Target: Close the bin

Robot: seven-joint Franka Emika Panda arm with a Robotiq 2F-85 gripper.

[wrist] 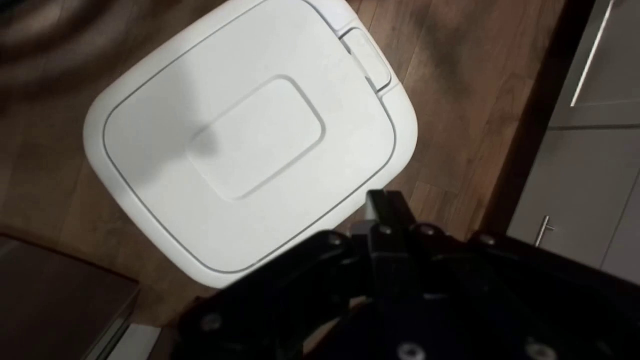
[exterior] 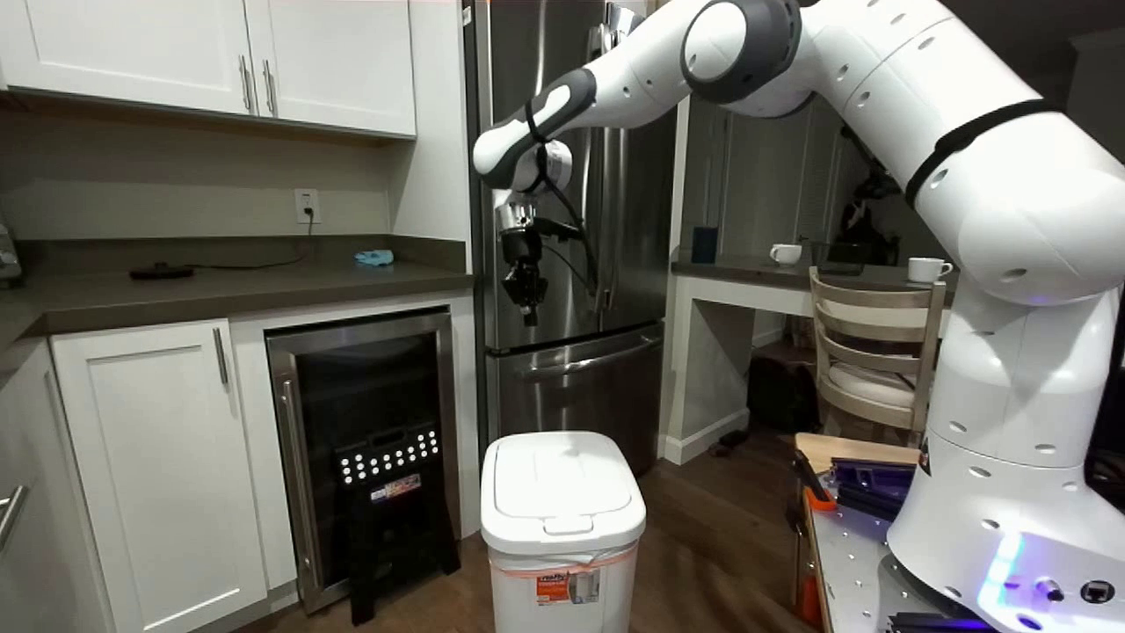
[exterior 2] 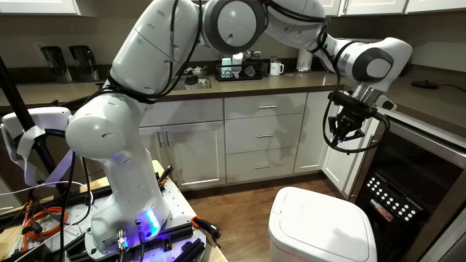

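The white bin (exterior: 563, 538) has its lid (wrist: 260, 135) closed and bears a part-orange label (exterior: 566, 587), its print too blurry to read. The jaws hang clenched above.

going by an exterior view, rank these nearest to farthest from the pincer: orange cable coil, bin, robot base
1. Bin: nearest, below the pincer, lower right in an exterior view.
2. Robot base: lower left there.
3. Orange cable coil: farthest, past the robot base at the far lower left.
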